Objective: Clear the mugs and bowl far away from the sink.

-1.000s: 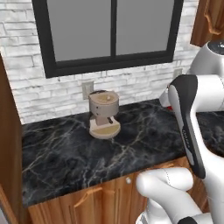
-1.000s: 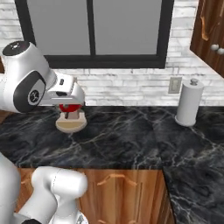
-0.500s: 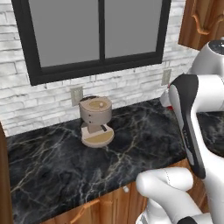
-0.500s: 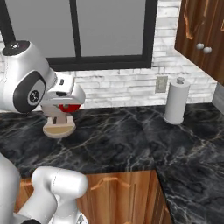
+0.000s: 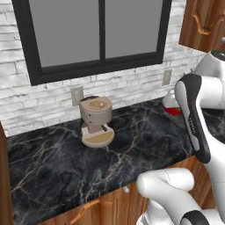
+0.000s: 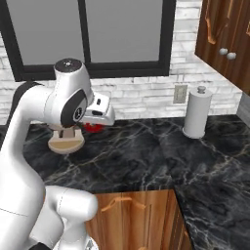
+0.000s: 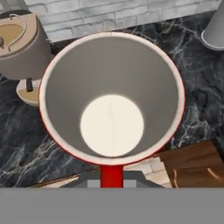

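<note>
One red mug (image 7: 111, 98) hangs in our gripper (image 6: 93, 126), jaws pinched nearly shut on its handle, pale inside facing the hand camera. We hold it above the black counter (image 5: 66, 162), just right of the coffee machine (image 5: 96, 121). Farther right of the machine stands a paper towel roll (image 6: 197, 113).

counter (image 5: 52, 162): black marble, running along the brick wall and turning a corner at right | coffee machine (image 5: 96, 121): standing on it below the window | paper towel roll (image 6: 197, 113): standing upright on it near the wall
</note>
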Controlling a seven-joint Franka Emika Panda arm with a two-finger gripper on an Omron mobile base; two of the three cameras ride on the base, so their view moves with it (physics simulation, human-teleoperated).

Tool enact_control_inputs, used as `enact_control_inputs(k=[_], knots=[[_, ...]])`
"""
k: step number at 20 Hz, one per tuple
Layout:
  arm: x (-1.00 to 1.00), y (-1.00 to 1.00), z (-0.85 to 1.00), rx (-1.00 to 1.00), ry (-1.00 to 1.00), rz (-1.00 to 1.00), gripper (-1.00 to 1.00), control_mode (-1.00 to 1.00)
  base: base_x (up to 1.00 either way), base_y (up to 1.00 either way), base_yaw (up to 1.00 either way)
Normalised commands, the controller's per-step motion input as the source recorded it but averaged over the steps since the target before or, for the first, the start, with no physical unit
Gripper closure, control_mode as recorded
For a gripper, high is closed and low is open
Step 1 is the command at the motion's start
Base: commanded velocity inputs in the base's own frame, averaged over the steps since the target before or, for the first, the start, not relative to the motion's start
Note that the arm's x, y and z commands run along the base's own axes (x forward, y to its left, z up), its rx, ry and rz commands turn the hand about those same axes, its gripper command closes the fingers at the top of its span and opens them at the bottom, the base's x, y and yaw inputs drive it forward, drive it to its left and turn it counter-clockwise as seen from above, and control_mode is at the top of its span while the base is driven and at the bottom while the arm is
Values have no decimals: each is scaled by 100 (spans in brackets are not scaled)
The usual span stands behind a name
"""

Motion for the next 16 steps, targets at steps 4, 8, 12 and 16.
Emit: enact_control_inputs(k=[4,8,12,16], knots=[[59,-4,-50,-6,1,13,100,-100,0,0,0],[57,0,-38,-10,0,15,100,-100,0,0,0],[65,-9,-43,-8,0,10,100,-100,0,0,0],[59,-24,-40,-3,0,6,100,-100,0,0,0]])
